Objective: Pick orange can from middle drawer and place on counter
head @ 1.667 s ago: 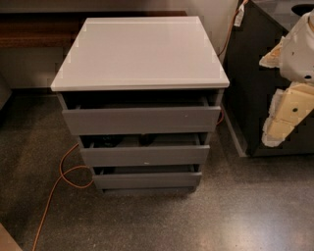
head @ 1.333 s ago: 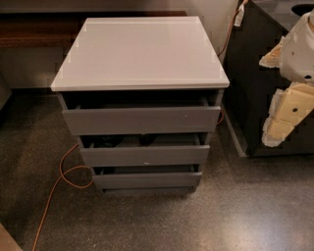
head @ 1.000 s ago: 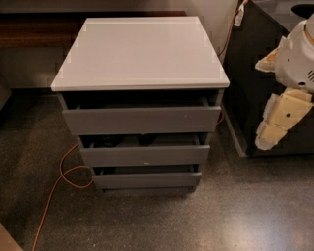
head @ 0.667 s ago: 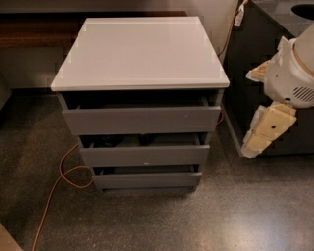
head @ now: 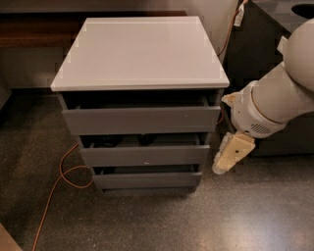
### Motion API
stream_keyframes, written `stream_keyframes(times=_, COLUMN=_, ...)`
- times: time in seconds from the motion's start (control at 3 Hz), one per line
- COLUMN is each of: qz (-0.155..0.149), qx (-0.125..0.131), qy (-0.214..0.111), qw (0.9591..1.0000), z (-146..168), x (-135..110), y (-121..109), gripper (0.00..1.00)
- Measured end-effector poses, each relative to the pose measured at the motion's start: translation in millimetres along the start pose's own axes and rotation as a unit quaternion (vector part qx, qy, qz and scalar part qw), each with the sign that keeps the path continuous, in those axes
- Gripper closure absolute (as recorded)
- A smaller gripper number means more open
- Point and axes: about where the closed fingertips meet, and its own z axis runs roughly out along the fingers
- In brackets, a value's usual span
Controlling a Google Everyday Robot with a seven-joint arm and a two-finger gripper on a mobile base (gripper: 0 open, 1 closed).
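The orange can cannot be made out. The middle drawer (head: 144, 155) is open only a crack, and the gap above its front shows nothing but dark shapes. A small drink can is probably light, smooth and easily dented, so it is best held across its sides at mid-height. The gripper (head: 230, 156) hangs right of the cabinet at middle-drawer level, below the counter (head: 140, 49) and touching nothing. Whether it is open or closed I cannot tell.

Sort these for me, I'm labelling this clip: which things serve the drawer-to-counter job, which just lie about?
Job: middle drawer, ajar; counter; gripper, right of the drawers; orange can, not visible.
Lying about: top drawer; bottom drawer; orange cable; dark countertop.
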Motion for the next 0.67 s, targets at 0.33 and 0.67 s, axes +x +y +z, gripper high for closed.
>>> stream_keyframes(times=0.33, qz=0.0, qx=0.004, qy=-0.002, qw=1.0, z=-1, x=-1, y=-2, gripper=0.0)
stream_keyframes(times=0.67, qz=-0.001, qx=-0.01, qy=0.029, qw=0.9995, z=13, x=6, y=-5, gripper=0.0)
